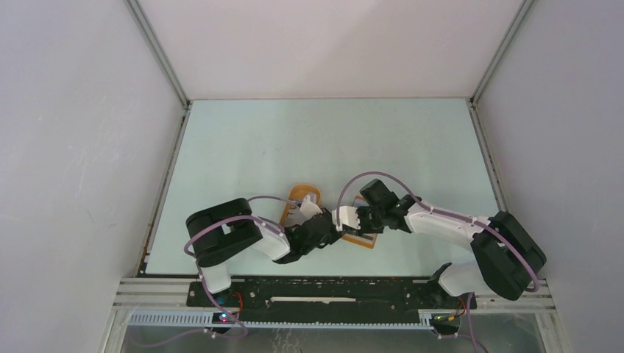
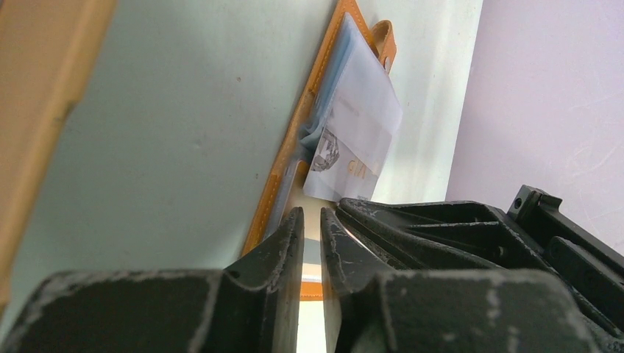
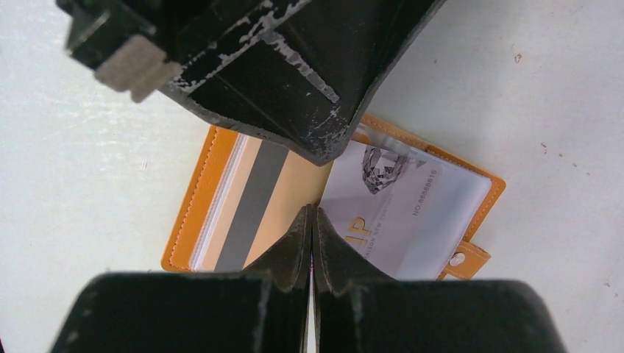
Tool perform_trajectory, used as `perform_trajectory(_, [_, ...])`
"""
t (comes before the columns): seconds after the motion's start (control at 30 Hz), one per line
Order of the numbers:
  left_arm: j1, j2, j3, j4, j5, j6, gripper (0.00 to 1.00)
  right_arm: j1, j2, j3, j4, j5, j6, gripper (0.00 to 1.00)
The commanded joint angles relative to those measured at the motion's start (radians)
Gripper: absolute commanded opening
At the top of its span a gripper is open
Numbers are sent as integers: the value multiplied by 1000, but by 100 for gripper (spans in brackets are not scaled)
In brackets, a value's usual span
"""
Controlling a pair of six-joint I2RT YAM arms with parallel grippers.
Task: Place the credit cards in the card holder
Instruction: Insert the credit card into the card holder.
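Note:
The orange card holder [image 1: 362, 240] lies open on the table, also in the right wrist view [image 3: 213, 169] and the left wrist view [image 2: 294, 140]. Its left half holds a tan card with a grey stripe [image 3: 287, 191]. Its right half holds a pale credit card [image 3: 419, 213] with a diamond print under a clear sleeve, also in the left wrist view [image 2: 360, 125]. My right gripper [image 3: 311, 213] is shut at the fold, apparently pinching the pale card's edge. My left gripper [image 2: 313, 213] is nearly closed with nothing between the jaws, its tip [image 3: 316, 140] down on the holder's middle.
The oval orange tray [image 1: 298, 195] stands just left of and behind the holder; its rim shows at the left wrist view's left edge [image 2: 44, 110]. Both arms meet over the holder [image 1: 346, 224]. White walls enclose the table on three sides.

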Motion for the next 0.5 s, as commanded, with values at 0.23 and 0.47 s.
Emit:
perform_trajectory(0.23, [3, 28, 4, -114, -9, 52, 17, 4, 24, 70, 3, -54, 74, 9])
perform_trajectory(0.47, [5, 18, -3, -114, -14, 54, 16, 28, -26, 64, 32, -33, 98, 25])
